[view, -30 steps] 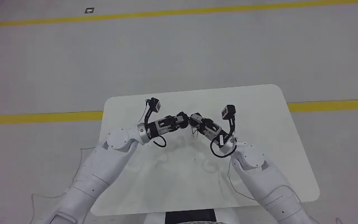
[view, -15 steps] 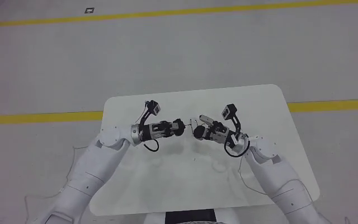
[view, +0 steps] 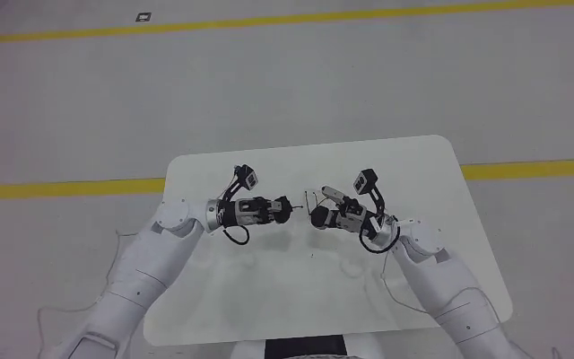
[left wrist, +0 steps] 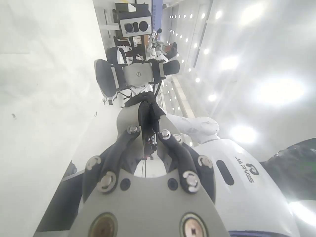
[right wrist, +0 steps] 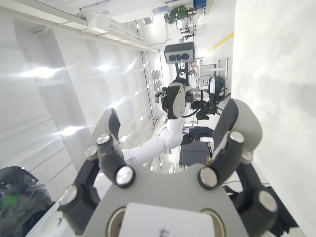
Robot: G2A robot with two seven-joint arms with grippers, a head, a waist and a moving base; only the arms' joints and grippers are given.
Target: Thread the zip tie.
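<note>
Left gripper [left wrist: 148, 122] clenched on zip tie [left wrist: 138, 99] — dark strip pinched between pads, held above table [view: 430, 170], in its far half, about midway between side edges. Right gripper [right wrist: 167, 122] released — fingers spread wide, nothing between them. Grippers face each other, tips near but apart.
</note>
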